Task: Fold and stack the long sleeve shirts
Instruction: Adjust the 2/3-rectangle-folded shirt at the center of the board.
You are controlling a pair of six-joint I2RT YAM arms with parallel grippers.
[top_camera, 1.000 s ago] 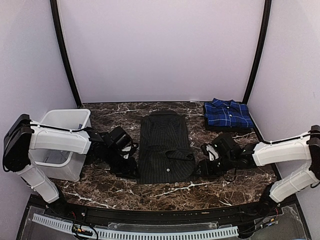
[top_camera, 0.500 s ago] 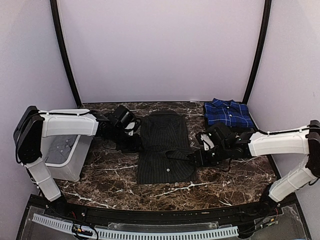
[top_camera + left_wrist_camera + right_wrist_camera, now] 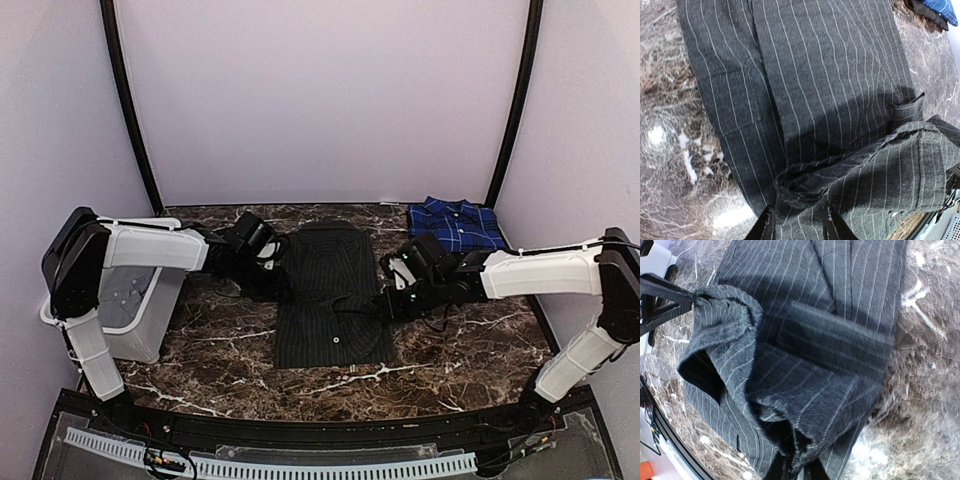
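Pinching the black pinstriped shirt (image 3: 330, 262) from both sides, I have cloth in each of my tools. The shirt is dark charcoal with thin pale stripes running lengthwise. It lies as a long narrow panel in the middle of the marble-patterned table (image 3: 450, 370). A band of the same cloth crosses it just below the middle, and one small pale button (image 3: 337, 340) shows on the near part.

My left gripper (image 3: 272, 282) is at the shirt's left edge. Seen from its own wrist, the fingers (image 3: 765, 229) stand narrowly apart with a bunched fold of striped cloth between them, raised off the flat layer beneath.

My right gripper (image 3: 388, 303) is at the shirt's right edge. Its wrist view shows the fingers (image 3: 777, 473) nearly closed on a gathered hem, with the fold standing up in a loose hollow. The lifted band runs across from one gripper to the other.

The blue-and-navy plaid shirt (image 3: 455, 226) lies folded at the far right corner of the table, well apart from the black one. The white bin (image 3: 140, 335) stands at the table's left edge, partly hidden by my left arm.
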